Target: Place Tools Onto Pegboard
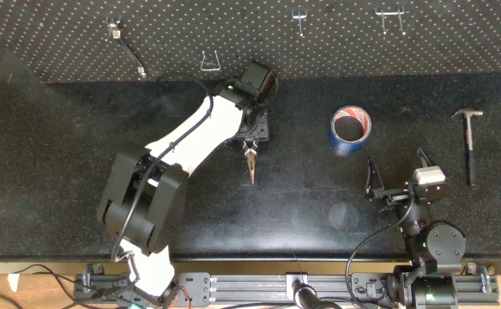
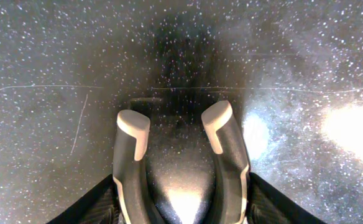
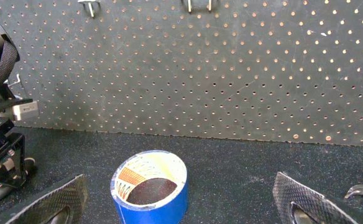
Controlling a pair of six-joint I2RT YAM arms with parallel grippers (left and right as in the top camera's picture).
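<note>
The left gripper [image 1: 255, 134] is closing on a pair of pliers [image 2: 132, 155], low down. Their two grey, pale-tipped handles splay out ahead of it towards the dark speckled worktop [image 1: 62, 129]. I cannot tell whether the handle tips touch the surface. From above, the pliers [image 1: 251, 163] sit just in front of the pegboard [image 1: 276, 43], a little left of centre, below a wire hook [image 1: 209, 62]. To their right a roll of blue tape [image 1: 351, 127] stands on the worktop, open core facing up. Farther right a hammer [image 1: 469, 146] lies flat, head towards the board. The right gripper [image 1: 398, 172] hangs near its own base with its fingers spread wide and nothing between them, the tape roll just ahead of it. More hooks [image 1: 299, 17] stick out of the board higher up.
</note>
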